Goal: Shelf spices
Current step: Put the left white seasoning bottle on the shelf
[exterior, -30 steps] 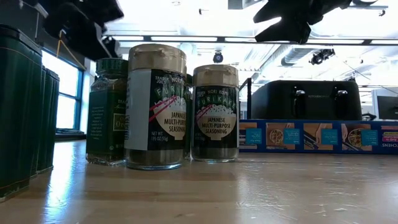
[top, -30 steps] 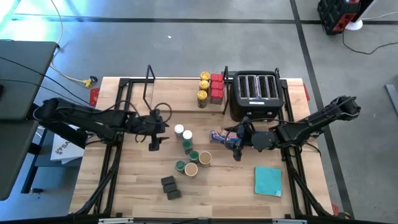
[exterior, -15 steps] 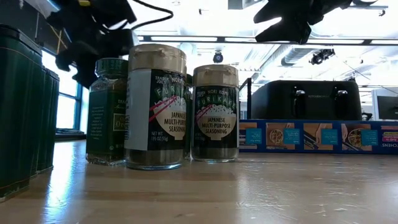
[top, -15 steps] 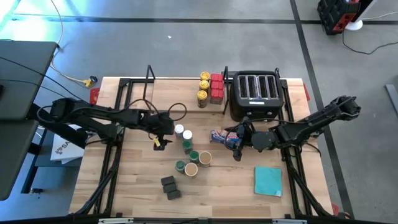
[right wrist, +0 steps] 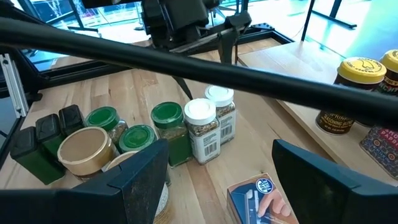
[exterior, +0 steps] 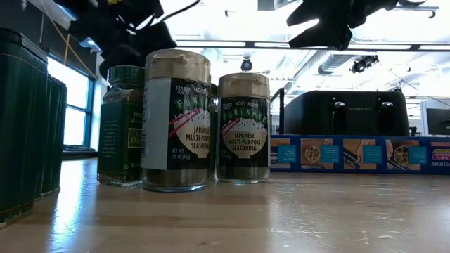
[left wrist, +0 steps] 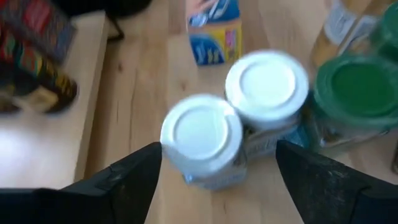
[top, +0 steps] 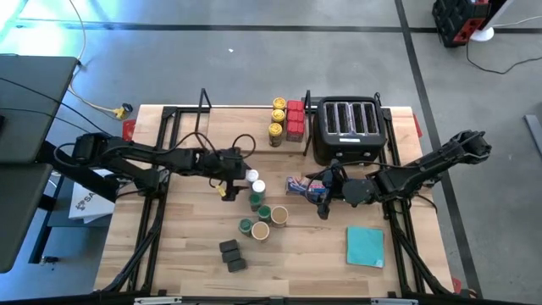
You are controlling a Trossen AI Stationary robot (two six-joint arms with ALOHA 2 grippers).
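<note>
**Left gripper over the white-lidded jars**

The left gripper (top: pixel 227 188) hangs with fingers spread above two white-lidded spice jars (left wrist: pixel 202 134), the nearer between its fingertips. The right gripper (top: pixel 323 203), also spread, waits beside the blue wrap box (top: pixel 303 187).

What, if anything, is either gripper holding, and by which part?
Nothing is held. The left gripper hangs open above the white-lidded jars; the right gripper is open near the blue box.
</note>
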